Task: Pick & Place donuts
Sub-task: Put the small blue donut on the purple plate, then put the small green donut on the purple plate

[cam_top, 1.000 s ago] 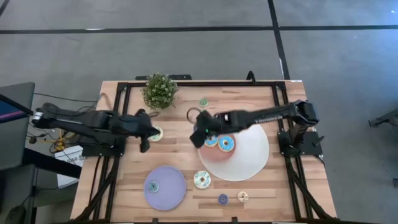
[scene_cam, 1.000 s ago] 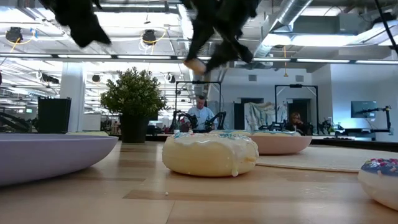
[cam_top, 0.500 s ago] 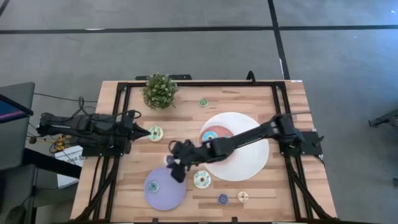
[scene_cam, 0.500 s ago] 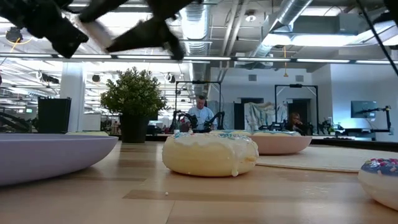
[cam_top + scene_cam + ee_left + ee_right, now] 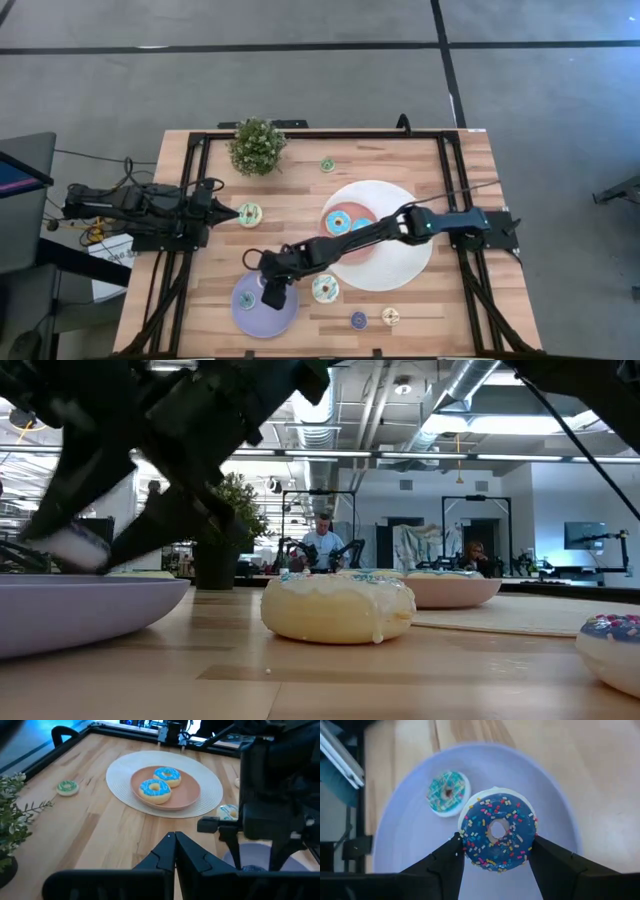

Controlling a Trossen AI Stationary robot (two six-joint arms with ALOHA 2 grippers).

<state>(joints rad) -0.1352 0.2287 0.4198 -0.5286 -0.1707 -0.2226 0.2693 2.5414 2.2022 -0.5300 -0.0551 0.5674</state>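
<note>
Swung from the pink plate [image 5: 345, 232] to the lavender plate [image 5: 262, 305], the right gripper [image 5: 495, 851] has its jaws clamped on a blue-iced donut [image 5: 497, 833] just above it. Releasing high could make it roll off — or hit the teal donut [image 5: 447, 792] (already there). Left gripper [image 5: 174, 851] clenched, at the worktop's left. Counted: two donuts on pink, five loose on the worktop [image 5: 300, 205].

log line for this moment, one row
right gripper: shut on blue sprinkled donut, over lavender plate | left gripper: shut, waiting at table's left | teal donut: on plate
</note>
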